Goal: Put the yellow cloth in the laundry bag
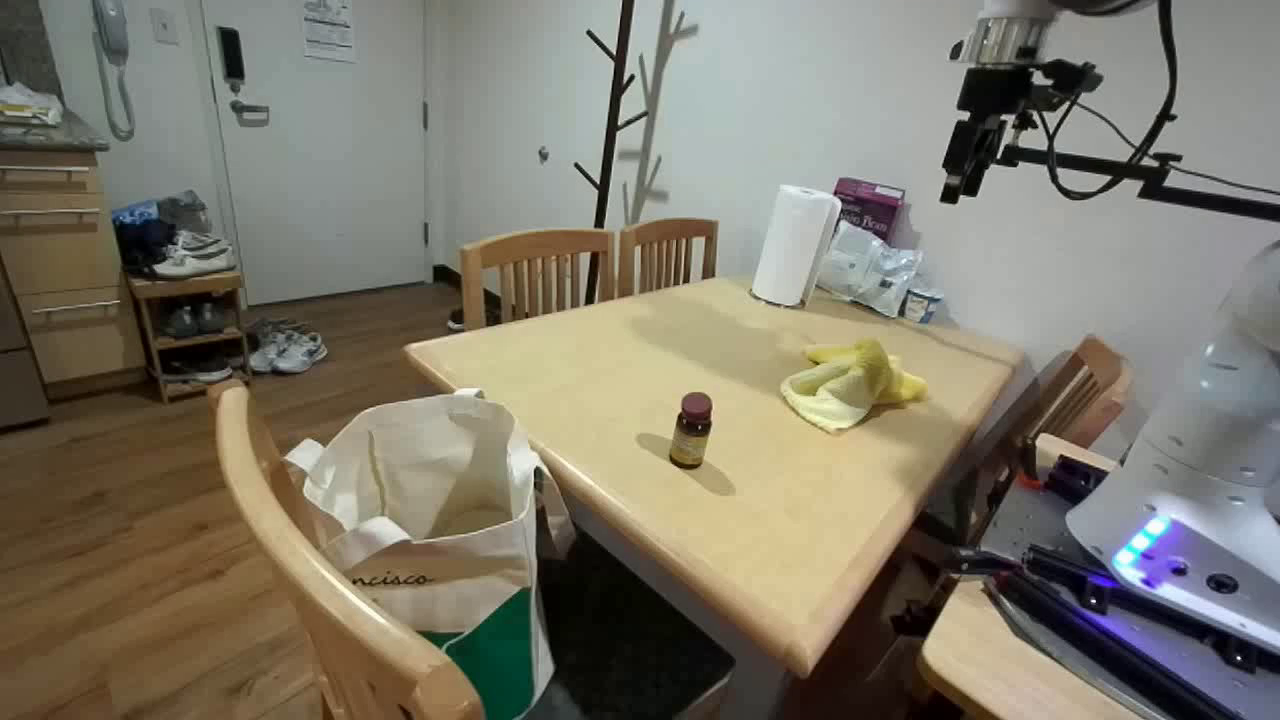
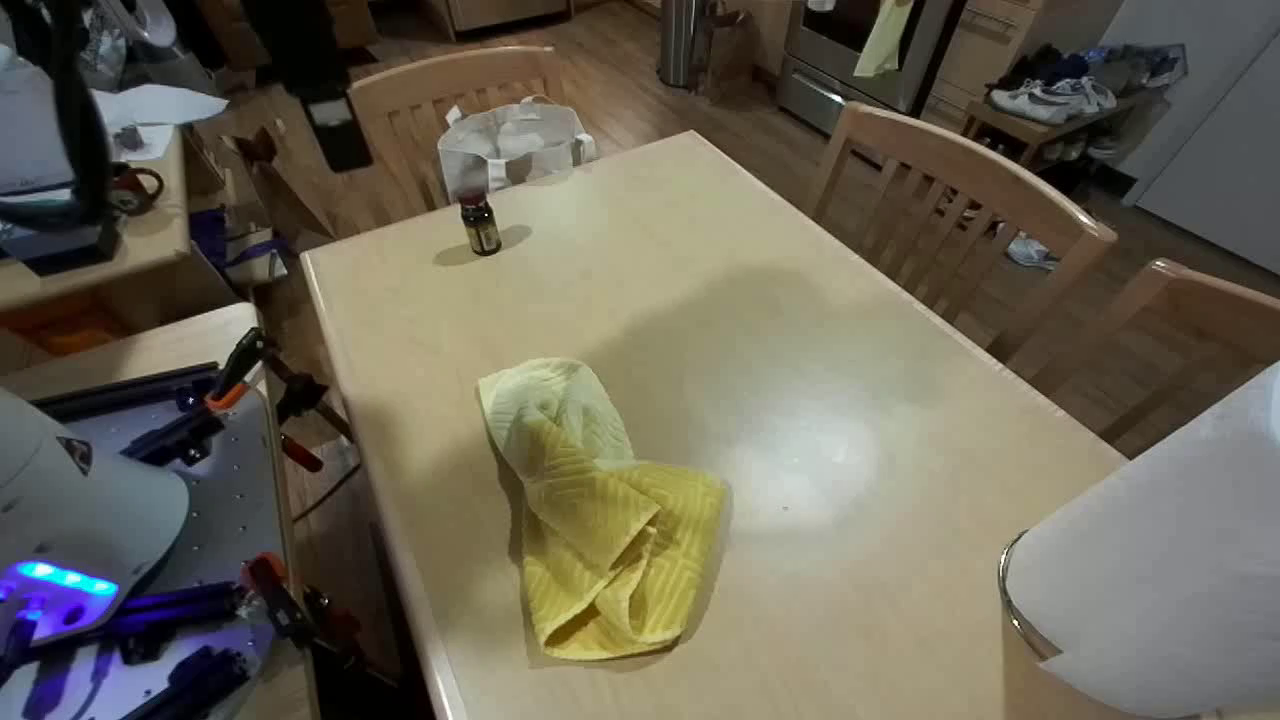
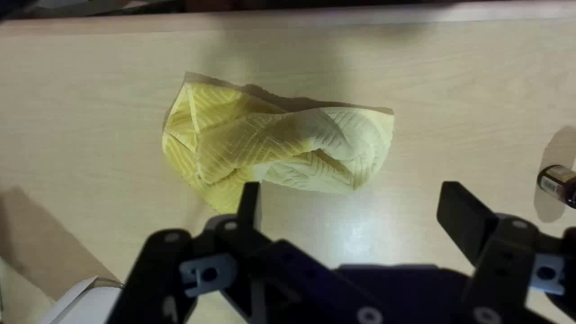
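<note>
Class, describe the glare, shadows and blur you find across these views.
Wrist view: a glare patch on the table, the claw looking soft-edged; both exterior views: two shadows from the bottle; in an exterior view: glare beside the yellow cloth.

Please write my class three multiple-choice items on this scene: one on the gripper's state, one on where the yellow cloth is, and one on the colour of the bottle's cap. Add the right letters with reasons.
1. How does the gripper stand?
A shut on nothing
B open
C shut on something

2. Where is the yellow cloth?
A on the table
B under the table
C held in the gripper

3. What colour is the cap of the small bottle?
A white
B green
C dark red

Right letters:
1 B: in the wrist view its jaws stand wide apart, holding nothing.
2 A: it lies crumpled on the table in both exterior views.
3 C: it shows dark red in an exterior view.
</note>
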